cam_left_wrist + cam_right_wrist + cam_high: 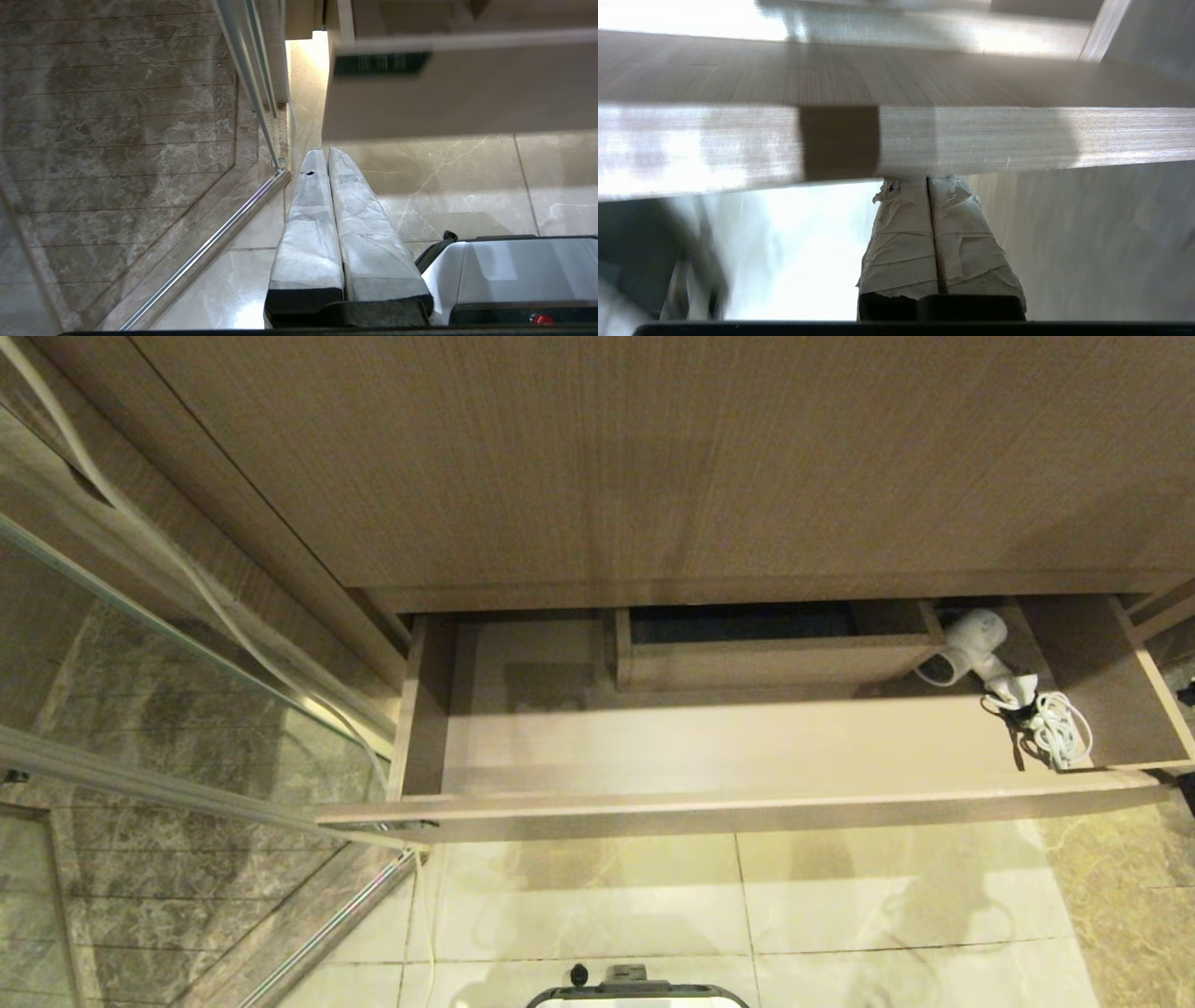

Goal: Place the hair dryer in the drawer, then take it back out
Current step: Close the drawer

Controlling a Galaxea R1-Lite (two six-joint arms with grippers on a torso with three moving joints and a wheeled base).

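1. The right gripper (927, 179) has its two tape-wrapped fingers (901, 233) pressed flat together, with nothing between them.
2. In the right wrist view its tips sit just under the lower edge of the drawer (971, 135) front, close to the wood; whether they touch it I cannot tell.
3. A small dark rectangular shadow (839, 141) shows on that front, just beside the fingertips.
4. The left gripper (325, 151) is also pinched shut and empty, its wrapped fingers (359, 224) lying side by side.
5. It hangs over the pale floor tiles (467, 186), below and in front of the drawer's left end, apart from the drawer.
6. Only bits of the right arm show in the head view, at its right edge.
7. The drawer (728, 798) is pulled out from under the taller wood-grain front (653, 457).
8. Inside the drawer, a boxed rectangular cut-out (775, 649) stands against the back, near the middle.
9. The hair dryer (971, 649) lies in the drawer, at its right end, just beside the right corner of the cut-out.
10. Its white cord (1060, 728) lies coiled on the drawer floor, toward the drawer front from the dryer.
11. A glass panel with a metal rail (187, 793) meets the drawer's left end.
12. The robot's base (635, 994) sits on the tiles in front of the drawer.
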